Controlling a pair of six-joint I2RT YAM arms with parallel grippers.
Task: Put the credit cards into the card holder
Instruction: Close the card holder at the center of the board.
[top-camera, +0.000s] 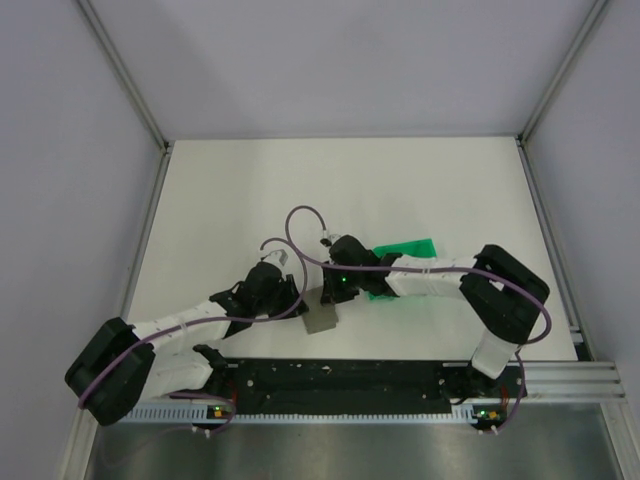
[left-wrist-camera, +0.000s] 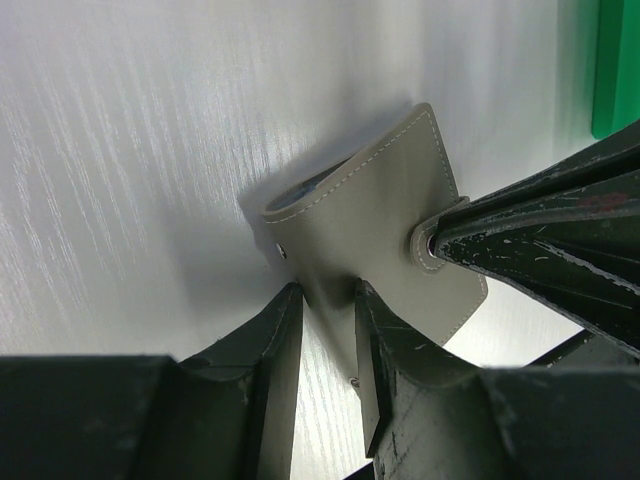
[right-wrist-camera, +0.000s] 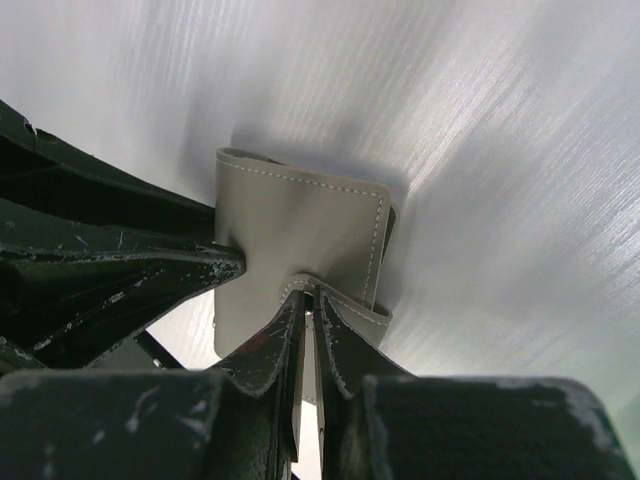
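Observation:
The card holder (top-camera: 322, 318) is a light grey-beige stitched wallet held between both grippers just above the table near the front middle. My left gripper (left-wrist-camera: 325, 292) is shut on its near edge (left-wrist-camera: 380, 210); in the top view that gripper (top-camera: 298, 303) is at the holder's left side. My right gripper (right-wrist-camera: 311, 295) is shut on the holder's strap tab (right-wrist-camera: 290, 230); in the top view it (top-camera: 329, 293) is at the holder's upper edge. Its fingers (left-wrist-camera: 520, 230) show in the left wrist view. No credit cards are in view.
A bright green plastic frame tray (top-camera: 412, 250) lies right of the grippers, partly under the right arm; its edge shows in the left wrist view (left-wrist-camera: 615, 60). The black base rail (top-camera: 330, 380) runs along the near edge. Grey walls enclose the white table (top-camera: 250, 200).

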